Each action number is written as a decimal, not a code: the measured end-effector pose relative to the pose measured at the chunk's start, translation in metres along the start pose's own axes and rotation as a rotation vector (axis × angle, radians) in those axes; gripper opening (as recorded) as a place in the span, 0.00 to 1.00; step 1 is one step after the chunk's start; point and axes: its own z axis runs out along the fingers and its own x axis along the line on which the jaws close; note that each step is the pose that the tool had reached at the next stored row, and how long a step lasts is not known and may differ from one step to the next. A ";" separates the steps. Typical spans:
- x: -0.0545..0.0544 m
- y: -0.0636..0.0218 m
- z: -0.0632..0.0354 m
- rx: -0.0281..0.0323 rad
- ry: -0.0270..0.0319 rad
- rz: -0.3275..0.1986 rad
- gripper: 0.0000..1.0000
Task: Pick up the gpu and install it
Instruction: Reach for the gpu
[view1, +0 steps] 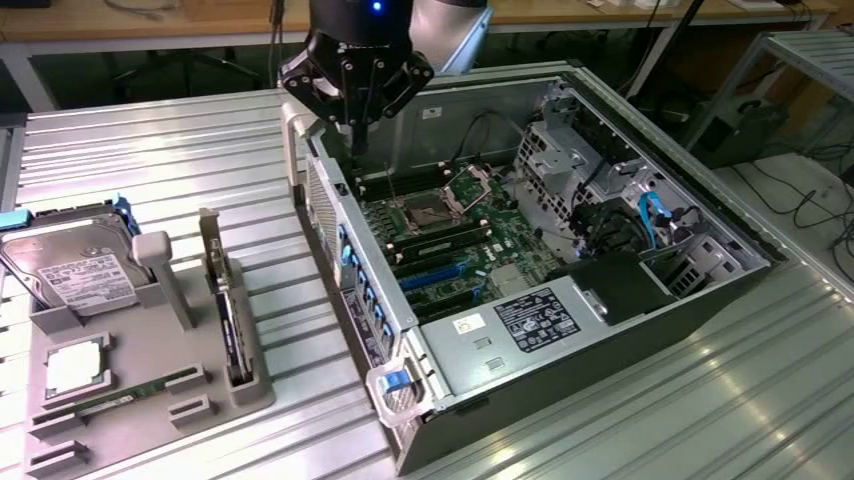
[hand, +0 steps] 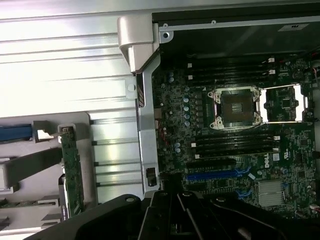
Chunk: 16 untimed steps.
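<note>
Exterior view has my black gripper (view1: 358, 140) hanging above one corner of the open black computer case (view1: 601, 395), fingers pressed together on nothing. Inside the case the green motherboard (view1: 454, 225) lies bare, its slots exposed, likely so a card can drop straight in. Beside the case, on the exterior view's left, the thin black gpu (view1: 230, 320) stands on edge in a slotted grey plastic holder (view1: 147, 400), probably to keep its upper edge free for pinching.

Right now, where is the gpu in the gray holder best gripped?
Probably the top edge, mid-length, coming straight down: the gpu stands on edge in a slot of the gray holder, its thin upper edge exposed.
</note>
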 end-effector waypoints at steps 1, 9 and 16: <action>0.001 -0.0002 0.0000 0.0000 0.0000 0.000 0.11; 0.011 -0.0026 -0.0002 0.0000 0.0000 0.000 0.11; 0.019 -0.0046 -0.0004 0.0000 0.0000 0.000 0.11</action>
